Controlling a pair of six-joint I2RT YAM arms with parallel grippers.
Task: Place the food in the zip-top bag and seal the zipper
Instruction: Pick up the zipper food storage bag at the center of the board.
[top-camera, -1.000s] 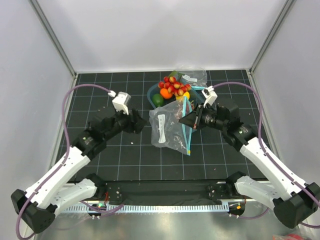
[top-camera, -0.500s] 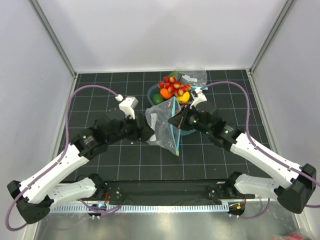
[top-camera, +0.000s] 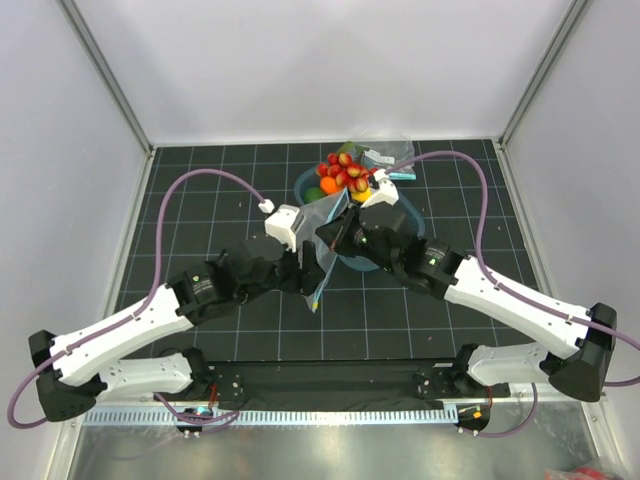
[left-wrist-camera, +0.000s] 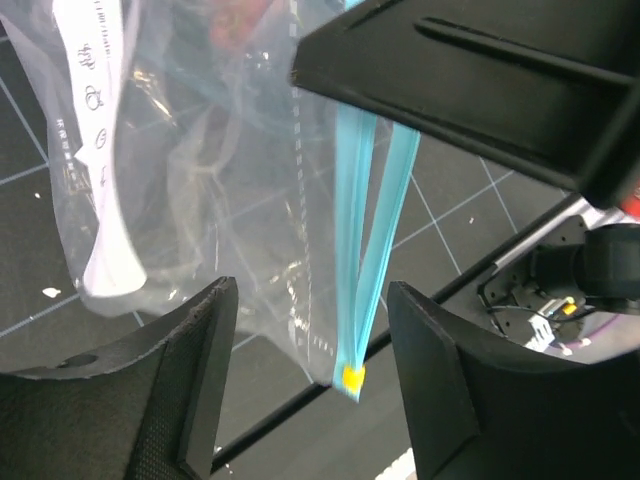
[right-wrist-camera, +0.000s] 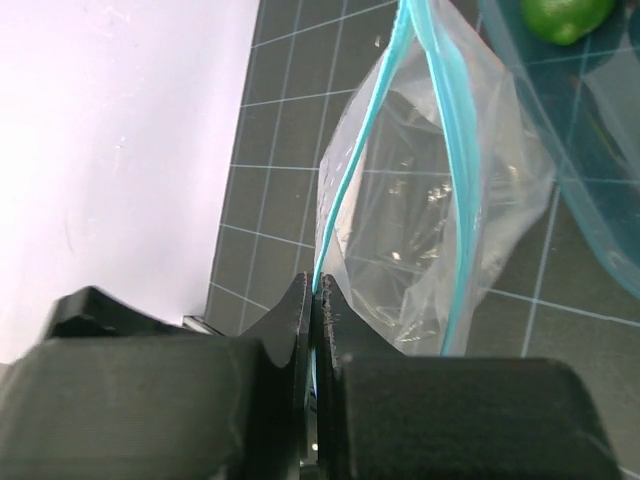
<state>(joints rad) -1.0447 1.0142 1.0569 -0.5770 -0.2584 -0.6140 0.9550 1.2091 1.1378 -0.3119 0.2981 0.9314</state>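
The zip-top bag (top-camera: 326, 218) (left-wrist-camera: 200, 180) hangs off the table, empty, with its white label (left-wrist-camera: 95, 150) on one side. My right gripper (top-camera: 332, 234) (right-wrist-camera: 315, 292) is shut on one teal strip of the zipper (right-wrist-camera: 350, 190) at the mouth; the other strip bows away, so the mouth gapes. My left gripper (top-camera: 306, 280) (left-wrist-camera: 312, 385) is open, and its fingers (left-wrist-camera: 190, 390) straddle the zipper's (left-wrist-camera: 365, 250) lower end with its yellow tip (left-wrist-camera: 352, 377) without touching it. The food (top-camera: 345, 172), strawberries, orange and lime (right-wrist-camera: 565, 15), lies heaped in the teal tub (top-camera: 404, 208) behind.
A smaller clear bag (top-camera: 388, 152) lies behind the tub (right-wrist-camera: 560, 150) at the back. The black gridded mat (top-camera: 220, 180) covers the table between white walls. Both arms meet at the middle, close in front of the tub.
The bag still hangs from my right gripper, which moved left. My left arm swung right and back, bringing its open fingers around the bag's lower corner.
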